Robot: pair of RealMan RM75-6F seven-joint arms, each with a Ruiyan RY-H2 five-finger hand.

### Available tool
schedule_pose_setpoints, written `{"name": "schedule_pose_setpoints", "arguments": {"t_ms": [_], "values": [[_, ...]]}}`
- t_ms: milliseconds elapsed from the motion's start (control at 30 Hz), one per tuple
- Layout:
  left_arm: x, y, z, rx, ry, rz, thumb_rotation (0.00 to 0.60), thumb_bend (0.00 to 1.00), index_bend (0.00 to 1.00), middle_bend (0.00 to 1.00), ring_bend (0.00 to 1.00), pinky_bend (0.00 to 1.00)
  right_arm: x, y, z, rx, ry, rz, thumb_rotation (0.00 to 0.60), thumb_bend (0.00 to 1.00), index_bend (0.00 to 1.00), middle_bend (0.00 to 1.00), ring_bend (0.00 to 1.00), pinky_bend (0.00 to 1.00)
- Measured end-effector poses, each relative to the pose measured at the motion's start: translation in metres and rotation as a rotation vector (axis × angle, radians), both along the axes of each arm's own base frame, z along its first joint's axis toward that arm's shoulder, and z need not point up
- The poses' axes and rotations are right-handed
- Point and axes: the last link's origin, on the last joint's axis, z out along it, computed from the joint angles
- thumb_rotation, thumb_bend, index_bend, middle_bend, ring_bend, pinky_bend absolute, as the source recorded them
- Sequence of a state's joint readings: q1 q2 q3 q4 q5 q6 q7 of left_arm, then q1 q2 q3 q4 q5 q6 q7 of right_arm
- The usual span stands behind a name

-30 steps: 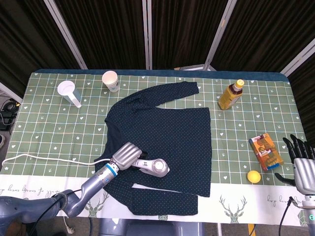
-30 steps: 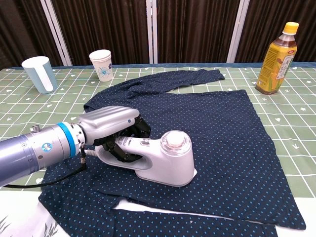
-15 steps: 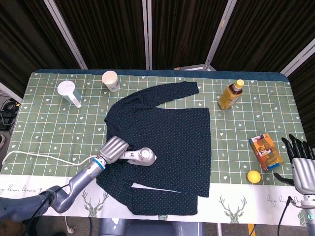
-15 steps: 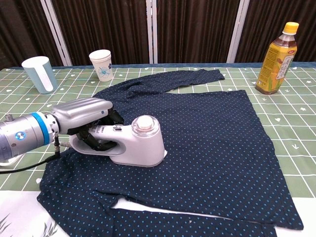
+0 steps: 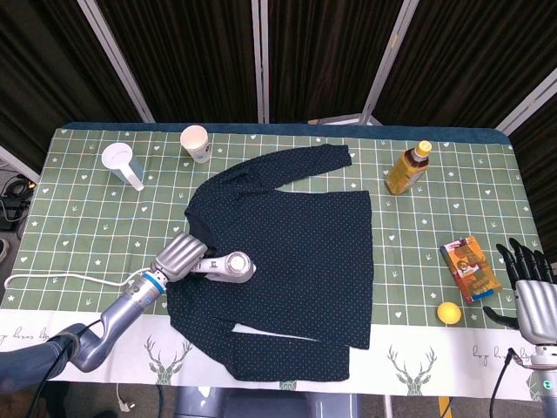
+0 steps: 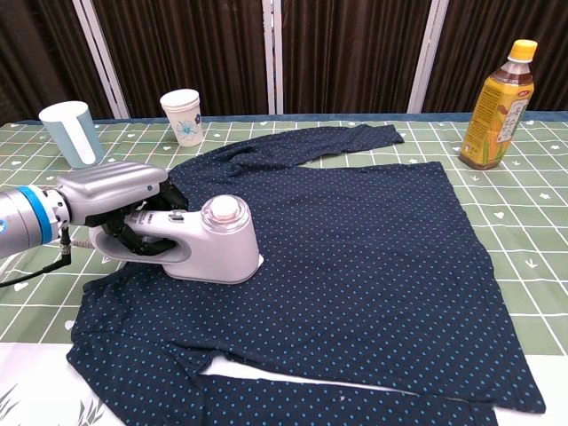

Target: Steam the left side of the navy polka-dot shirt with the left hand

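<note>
The handheld garment steamer (image 6: 213, 244) is grasped by the left hand (image 6: 120, 197), whose fingers are wrapped round its handle, and its base is pressed flat on the navy polka-dot shirt (image 6: 355, 240). The shirt is spread out on the green checked tablecloth (image 5: 78, 226); from the left hand, nearly all of the fabric lies toward the right and ahead, with only the left edge and the lower sleeve directly beneath and behind it. The steamer's long axis is pointed away from the wrist, toward the shirt's middle. The left hand is by far the nearer to the shirt. The right hand (image 5: 529, 280) is held well apart, over the tablecloth's right end, its fingers spread and nothing held. The cloth is seen as dark navy with small pale dots, mostly smooth, with soft folds near the collar.
</note>
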State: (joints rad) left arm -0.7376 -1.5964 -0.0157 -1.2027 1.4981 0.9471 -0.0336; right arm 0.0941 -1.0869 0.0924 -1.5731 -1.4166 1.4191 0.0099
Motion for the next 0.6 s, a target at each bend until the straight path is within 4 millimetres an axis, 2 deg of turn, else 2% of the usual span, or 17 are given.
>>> {"name": "schedule_pose_setpoints", "arguments": {"t_ms": [233, 600], "values": [[0.011, -0.009, -0.014, -0.048, -0.02, -0.005, 0.6, 0.72, 0.93, 0.84, 0.81, 0.97, 0.0, 0.0, 0.001, -0.003, -0.003, 0.001, 0.6, 0.0, 0.0, 0.0, 0.0, 0.0], [0.046, -0.022, -0.034, -0.112, -0.047, -0.053, 0.6, 0.72, 0.93, 0.84, 0.81, 0.97, -0.001, 0.001, 0.005, -0.011, -0.013, 0.0, 0.6, 0.0, 0.0, 0.0, 0.0, 0.0]]}}
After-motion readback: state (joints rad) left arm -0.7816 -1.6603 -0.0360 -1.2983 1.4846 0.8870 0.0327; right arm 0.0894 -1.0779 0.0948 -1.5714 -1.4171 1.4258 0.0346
